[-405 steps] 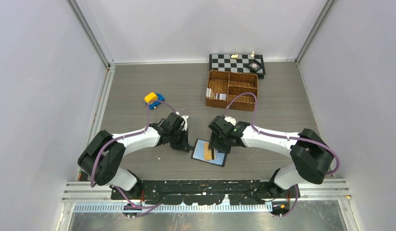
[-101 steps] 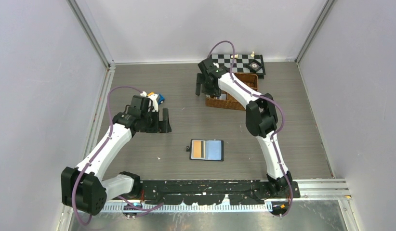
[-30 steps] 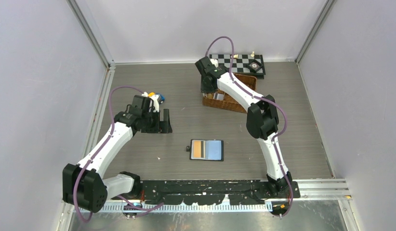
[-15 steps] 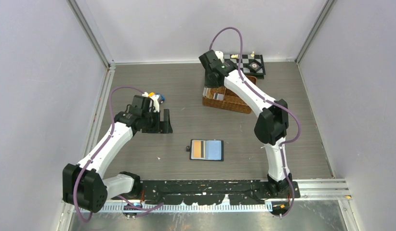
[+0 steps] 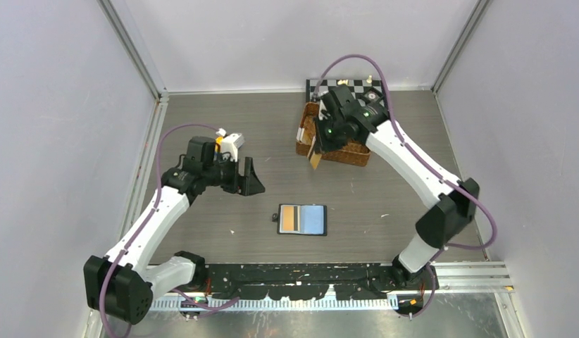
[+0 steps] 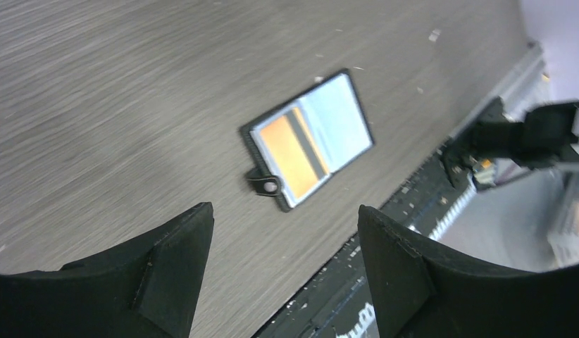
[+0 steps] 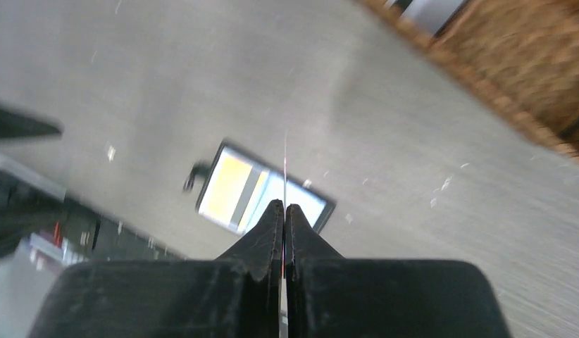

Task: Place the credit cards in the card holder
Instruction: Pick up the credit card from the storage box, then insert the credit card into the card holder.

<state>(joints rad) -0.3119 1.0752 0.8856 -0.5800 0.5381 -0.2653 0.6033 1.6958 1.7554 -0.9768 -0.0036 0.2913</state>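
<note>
The card holder (image 5: pixel 302 220) lies open near the table's front, with a tan-orange credit card (image 5: pixel 290 219) in its left sleeve and a pale blue sleeve on the right. It also shows in the left wrist view (image 6: pixel 311 141) and the right wrist view (image 7: pixel 262 190). My right gripper (image 5: pixel 316 151) hangs at the basket's left front corner, shut on a tan credit card (image 5: pixel 314 161). That card shows edge-on as a thin line (image 7: pixel 284 165) above the shut gripper (image 7: pixel 284 205). More white cards (image 5: pixel 300 134) stand in the basket. My left gripper (image 5: pixel 248 184) is open and empty (image 6: pixel 285 211), left of the holder and above the table.
The brown wicker basket (image 5: pixel 346 152) stands at the back right, partly under my right arm. A chessboard (image 5: pixel 346 85) with pieces lies behind it. A bit of an orange toy (image 5: pixel 218 140) peeks out behind my left wrist. The black base rail (image 5: pixel 301 271) runs along the front edge.
My right gripper shut on a card in the basket, lifted out and swung to the basket's front left corner. My left gripper drifted slightly right towards the holder, still open.
</note>
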